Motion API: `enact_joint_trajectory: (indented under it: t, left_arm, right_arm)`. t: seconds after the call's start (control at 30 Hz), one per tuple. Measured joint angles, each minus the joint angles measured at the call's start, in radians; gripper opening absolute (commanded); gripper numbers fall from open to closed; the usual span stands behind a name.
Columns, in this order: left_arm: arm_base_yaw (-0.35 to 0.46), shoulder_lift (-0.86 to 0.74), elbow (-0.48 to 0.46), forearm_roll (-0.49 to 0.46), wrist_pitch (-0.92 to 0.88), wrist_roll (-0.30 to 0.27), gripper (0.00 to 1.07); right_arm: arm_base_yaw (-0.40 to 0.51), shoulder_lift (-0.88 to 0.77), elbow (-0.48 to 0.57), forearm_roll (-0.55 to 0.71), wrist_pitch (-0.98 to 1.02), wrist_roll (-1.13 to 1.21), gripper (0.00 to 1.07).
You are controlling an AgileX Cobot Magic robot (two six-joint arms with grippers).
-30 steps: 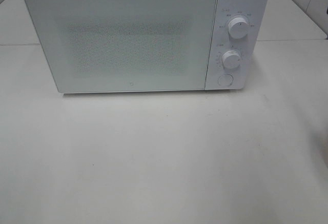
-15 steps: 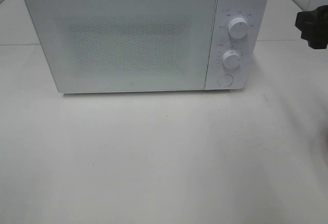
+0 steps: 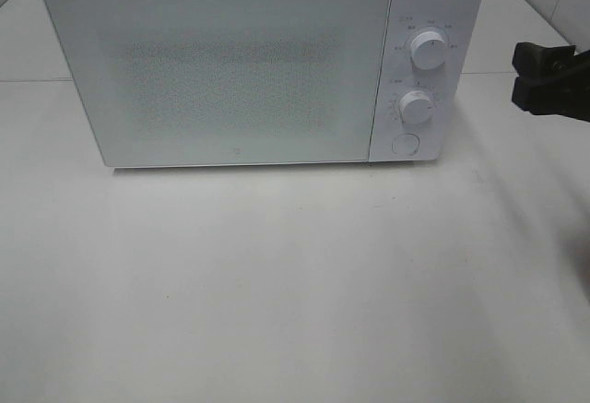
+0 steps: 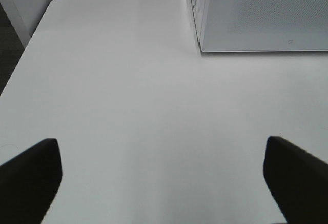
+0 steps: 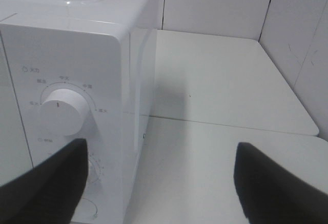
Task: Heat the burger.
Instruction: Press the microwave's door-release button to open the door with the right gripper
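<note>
Scene: I look down on a white microwave (image 3: 230, 71) standing at the back of a white table (image 3: 295, 302); its door (image 3: 221, 136) is shut, and the speckled panel hides the inside.
Controls: on the microwave's right side an upper knob (image 3: 429, 50) sits above a lower knob (image 3: 417, 108); a round button (image 3: 405, 144) lies below both.
Burger: I cannot tell where it is; none of my three views shows it.
Right gripper (image 3: 519, 76): black, entering at the right edge of the high view; level with the knobs, beside the microwave but apart from it; its fingers (image 3: 544, 57) stand spread, side by side, with nothing between them.
Right wrist view: the two dark fingertips frame the microwave's right front corner; the upper knob shows close ahead, and tiled wall (image 5: 215, 3) rises behind the table.
Left gripper (image 4: 161, 142): seen only from its own wrist camera; its dark fingers (image 4: 31, 178) are spread as wide as they go, gripping nothing; it hangs over the table, with the microwave's front left corner ahead and well apart.
</note>
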Motion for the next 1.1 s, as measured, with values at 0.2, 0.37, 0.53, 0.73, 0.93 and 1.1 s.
enact_joint_trajectory:
  t: [0.2, 0.37, 0.53, 0.73, 0.93, 1.1]
  left_arm:
    - [0.000, 0.000, 0.000, 0.000, 0.000, 0.000, 1.00]
    - [0.000, 0.000, 0.000, 0.000, 0.000, 0.000, 1.00]
    - [0.000, 0.000, 0.000, 0.000, 0.000, 0.000, 1.00]
    - [0.000, 0.000, 0.000, 0.000, 0.000, 0.000, 1.00]
    - [0.000, 0.000, 0.000, 0.000, 0.000, 0.000, 1.00]
    - [0.000, 0.000, 0.000, 0.000, 0.000, 0.000, 1.00]
  right_arm:
    - [0.146, 0.080, 0.024, 0.189, -0.131, -0.144, 0.75]
    - [0.272, 0.159, 0.025, 0.299, -0.229, -0.195, 0.75]
    - [0.343, 0.207, 0.026, 0.361, -0.282, -0.200, 0.75]
    - [0.444, 0.272, 0.026, 0.431, -0.354, -0.201, 0.75]
    - [0.527, 0.339, 0.025, 0.494, -0.401, -0.201, 0.75]
    - [0.537, 0.364, 0.025, 0.514, -0.403, -0.180, 0.75]
